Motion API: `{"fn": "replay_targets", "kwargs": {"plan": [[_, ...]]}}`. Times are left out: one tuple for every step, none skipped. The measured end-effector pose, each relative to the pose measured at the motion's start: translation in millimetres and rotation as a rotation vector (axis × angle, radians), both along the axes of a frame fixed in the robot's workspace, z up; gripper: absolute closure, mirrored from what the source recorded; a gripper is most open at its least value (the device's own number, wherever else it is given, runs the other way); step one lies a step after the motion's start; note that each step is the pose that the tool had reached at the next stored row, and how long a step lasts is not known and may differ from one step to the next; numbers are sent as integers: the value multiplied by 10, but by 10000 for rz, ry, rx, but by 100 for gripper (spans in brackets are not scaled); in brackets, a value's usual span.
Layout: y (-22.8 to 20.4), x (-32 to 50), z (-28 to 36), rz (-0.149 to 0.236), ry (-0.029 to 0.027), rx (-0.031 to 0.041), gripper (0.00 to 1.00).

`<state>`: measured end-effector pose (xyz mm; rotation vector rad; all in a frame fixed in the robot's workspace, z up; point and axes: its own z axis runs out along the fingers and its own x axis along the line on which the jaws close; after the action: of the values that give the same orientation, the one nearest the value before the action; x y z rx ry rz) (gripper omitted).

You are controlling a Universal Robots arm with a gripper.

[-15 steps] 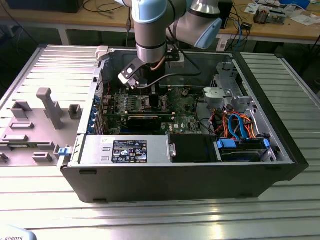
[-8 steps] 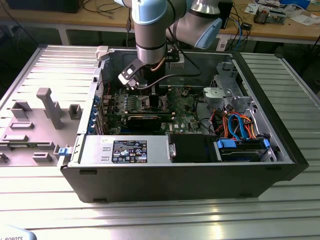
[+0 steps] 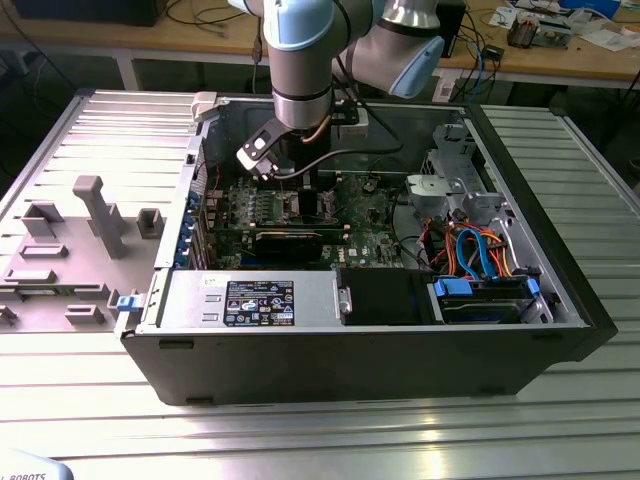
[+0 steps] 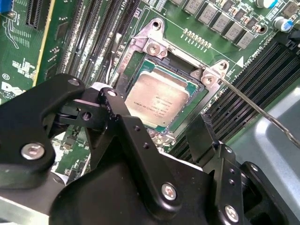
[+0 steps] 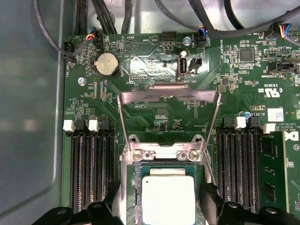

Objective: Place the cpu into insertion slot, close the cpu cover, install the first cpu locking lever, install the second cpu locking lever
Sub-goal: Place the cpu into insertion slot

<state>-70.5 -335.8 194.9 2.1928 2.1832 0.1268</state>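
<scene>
Second wrist view gives me the gripper (image 4: 155, 108) spread wide, empty, straddling the cpu (image 4: 157, 99), its print unreadable, seated in the insertion slot (image 4: 149, 44); cpu cover (image 5: 168, 95) stands raised.

cpu (image 5: 168, 200) pale silver-grey | cpu cover (image 5: 168, 95) silvery | circuit board (image 5: 234, 93) green | pincer (image 5: 161, 206) black

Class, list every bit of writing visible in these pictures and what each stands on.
Black label on the silvery box: print too small to read.
White lettering on the green motherboard: mostly too small to read surely.
Faint marking on the cpu: unreadable.
White sticker on the motherboard: unreadable.
</scene>
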Motion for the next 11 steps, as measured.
{"fn": "replay_targets", "kwargs": {"plan": [[-1,0,1,1,1,-13,24],[-1,0,1,1,2,-16,24],[0,0,2,2,3,-11,24],[1,0,1,2,3,3,24],[2,0,1,1,2,15,24],[3,0,1,1,3,19,24],[6,0,2,2,6,25,24],[16,0,1,-10,4,44,24],[22,0,1,-23,4,43,24],[31,0,1,-46,4,43,24],[41,0,1,-65,4,44,24]]}}
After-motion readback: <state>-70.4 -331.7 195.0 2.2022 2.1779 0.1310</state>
